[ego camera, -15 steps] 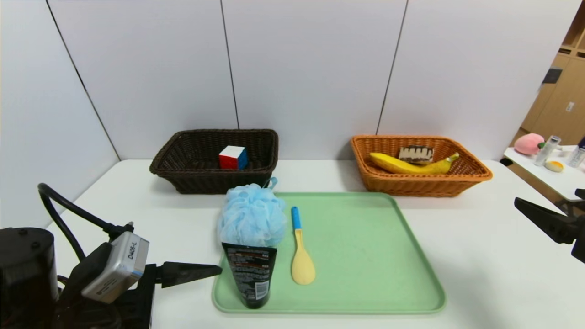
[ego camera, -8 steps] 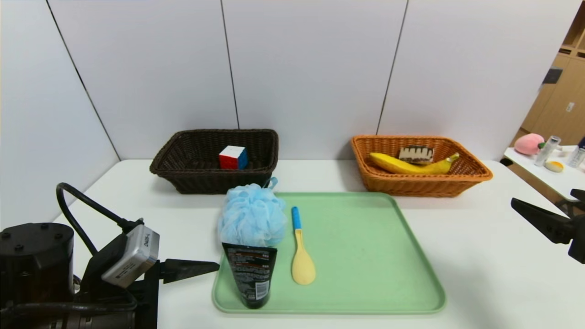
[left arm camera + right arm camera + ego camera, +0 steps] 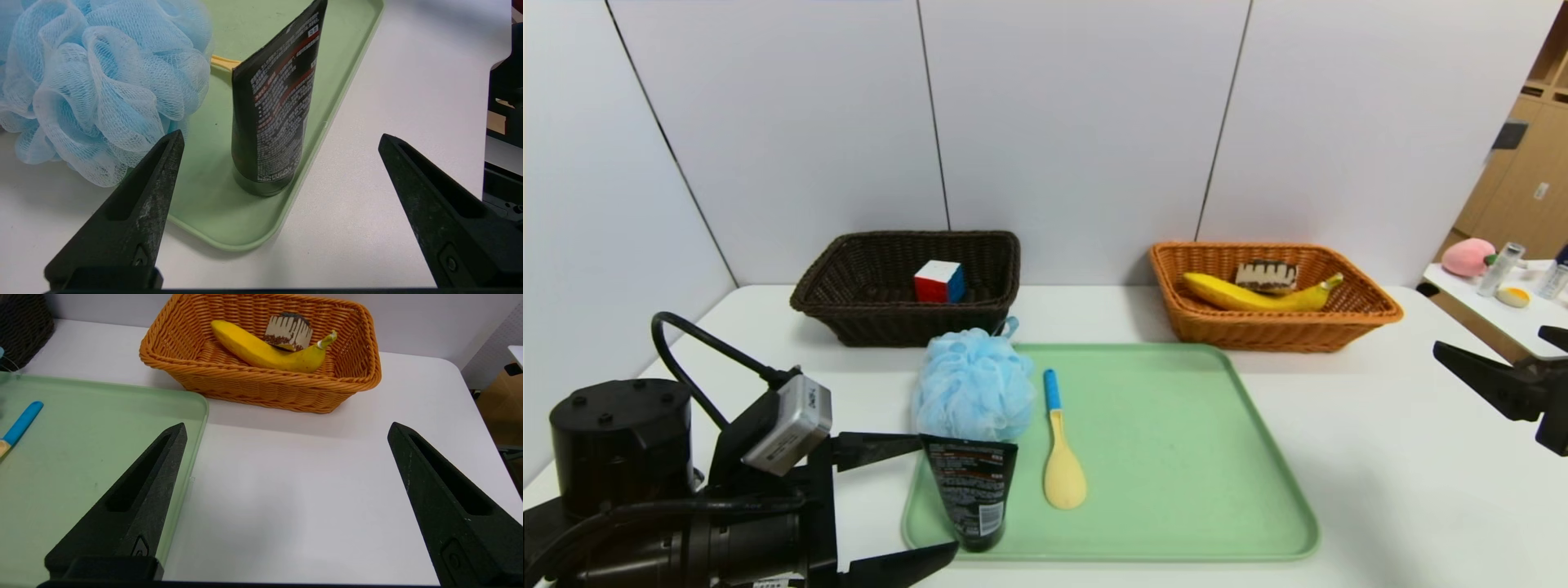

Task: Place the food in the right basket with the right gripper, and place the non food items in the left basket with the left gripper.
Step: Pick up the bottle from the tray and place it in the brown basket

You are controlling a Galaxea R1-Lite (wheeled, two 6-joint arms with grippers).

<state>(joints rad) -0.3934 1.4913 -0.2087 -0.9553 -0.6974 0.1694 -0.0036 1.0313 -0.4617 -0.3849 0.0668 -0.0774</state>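
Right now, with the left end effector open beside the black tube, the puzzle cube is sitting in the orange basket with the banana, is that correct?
Not quite. The head view shows the puzzle cube in the dark brown basket; the orange basket holds the banana and cake slice. The left end effector is indeed open beside the black tube.

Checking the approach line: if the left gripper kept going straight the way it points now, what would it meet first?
Most likely the black squeeze tube, standing upright between the open left gripper fingers' line; depth is uncertain.
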